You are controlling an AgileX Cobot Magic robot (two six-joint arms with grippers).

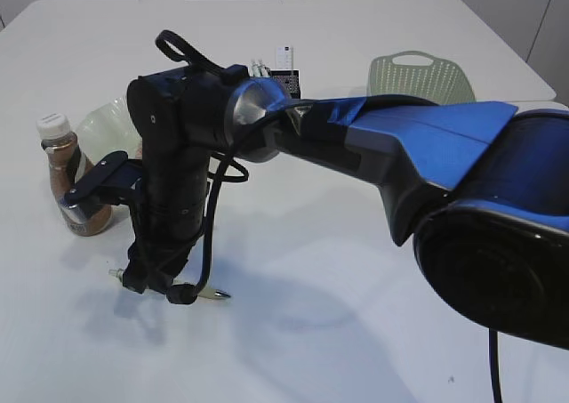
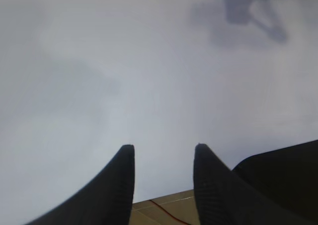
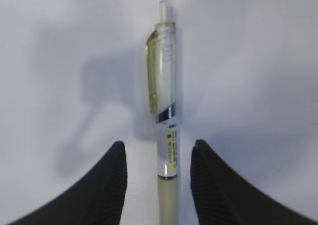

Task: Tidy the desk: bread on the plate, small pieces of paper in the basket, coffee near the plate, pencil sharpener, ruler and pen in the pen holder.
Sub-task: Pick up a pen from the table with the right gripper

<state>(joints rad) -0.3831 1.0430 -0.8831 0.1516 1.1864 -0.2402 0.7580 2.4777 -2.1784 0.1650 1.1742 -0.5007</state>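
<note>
A pale translucent pen (image 3: pixel 166 86) with a yellowish clip lies flat on the white desk (image 1: pixel 356 332). My right gripper (image 3: pixel 159 145) points down over it, open, with the barrel between its fingers and a gap on each side. In the exterior view that gripper (image 1: pixel 156 283) stands low over the pen (image 1: pixel 209 292) at the front left. My left gripper (image 2: pixel 164 146) is open over bare desk near the edge, holding nothing. The coffee (image 1: pixel 67 167) stands upright beside the plate (image 1: pixel 107 123). The bread shows partly on the plate behind my right arm, and the ruler stands in the pen holder. The pencil sharpener and paper pieces are out of view.
The black mesh pen holder (image 1: pixel 286 81), with a few white items sticking out, stands at the back behind my right arm. The green basket (image 1: pixel 418 76) sits at the back right. The blue right arm crosses the middle of the desk.
</note>
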